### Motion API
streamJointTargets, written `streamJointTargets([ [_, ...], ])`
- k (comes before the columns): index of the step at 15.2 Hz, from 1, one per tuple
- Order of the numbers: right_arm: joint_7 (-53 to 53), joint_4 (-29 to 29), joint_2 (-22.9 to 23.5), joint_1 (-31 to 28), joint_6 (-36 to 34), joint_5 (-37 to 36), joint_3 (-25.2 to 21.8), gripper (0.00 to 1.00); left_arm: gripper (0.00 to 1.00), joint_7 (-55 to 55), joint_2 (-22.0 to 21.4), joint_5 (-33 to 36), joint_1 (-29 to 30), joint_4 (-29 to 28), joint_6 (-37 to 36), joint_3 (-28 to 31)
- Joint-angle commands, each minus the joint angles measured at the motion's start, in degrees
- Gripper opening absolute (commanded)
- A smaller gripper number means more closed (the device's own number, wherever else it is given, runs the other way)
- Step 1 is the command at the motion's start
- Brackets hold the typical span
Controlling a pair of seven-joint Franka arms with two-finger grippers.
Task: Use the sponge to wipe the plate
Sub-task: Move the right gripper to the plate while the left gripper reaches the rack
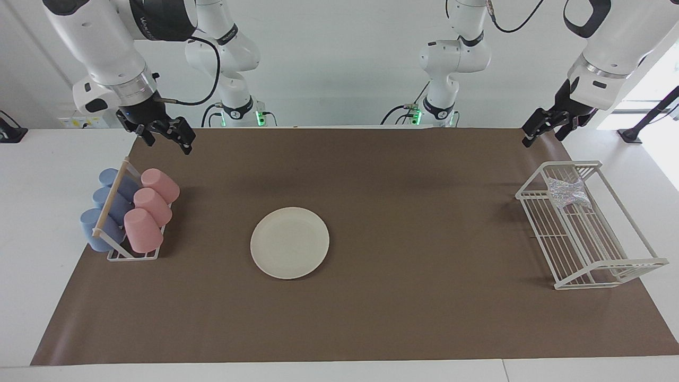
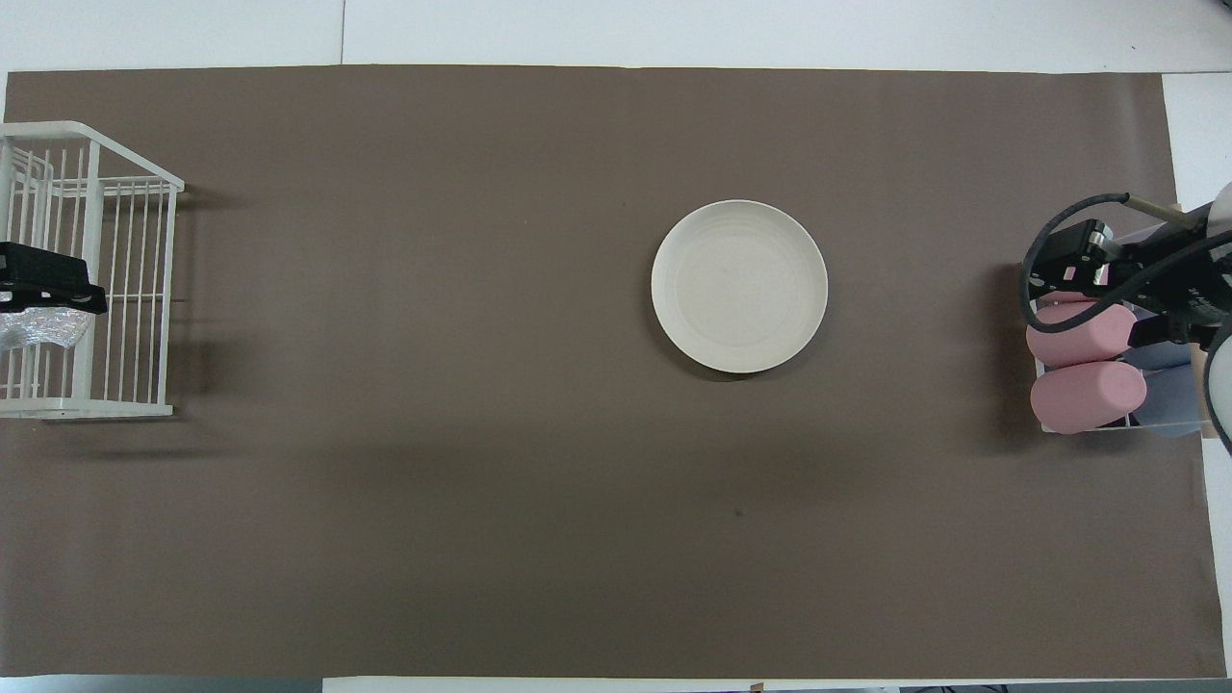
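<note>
The cream-white plate (image 1: 289, 242) (image 2: 739, 286) lies flat on the brown mat near the table's middle, with nothing on it. The silvery, crinkled sponge (image 1: 567, 192) (image 2: 34, 329) sits in the white wire rack (image 1: 589, 254) (image 2: 125, 289) at the left arm's end of the table, at the rack's end nearer to the robots. My left gripper (image 1: 542, 137) (image 2: 53, 289) hangs open in the air over that end of the rack, above the sponge and apart from it. My right gripper (image 1: 165, 143) (image 2: 1107, 289) is open and holds nothing, raised over the cup holder.
A white holder (image 1: 132, 255) with a wooden bar stands at the right arm's end of the table. It carries three pink cups (image 1: 151, 209) (image 2: 1088, 397) and blue cups (image 1: 109, 207) standing upside down. The brown mat (image 1: 424, 212) covers most of the table.
</note>
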Motion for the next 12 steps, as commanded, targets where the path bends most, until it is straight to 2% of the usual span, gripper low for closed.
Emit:
streamJointTargets([
  [1,9.55,-0.19,-0.98,-0.12,0.75,1.52,1.99,1.00,1.00,-1.06,-1.20,-0.65,0.59,-1.38,0.44,-0.21],
  [7,30.03,-0.19,-1.24,0.14,0.57,3.02,4.11,1.00,1.00,-1.41,-1.38,-0.57,0.94,-1.56,0.35,0.06],
  [10,44.17,-0.45,-1.50,2.51,0.48,3.02,5.25,1.00,1.00,-1.15,-1.64,-0.48,0.15,-1.91,0.09,-0.29],
  [12,46.33,-0.80,-1.85,5.05,0.57,3.02,5.25,1.00,1.00,-1.33,-1.56,1.01,-0.46,-2.09,0.00,-0.65],
])
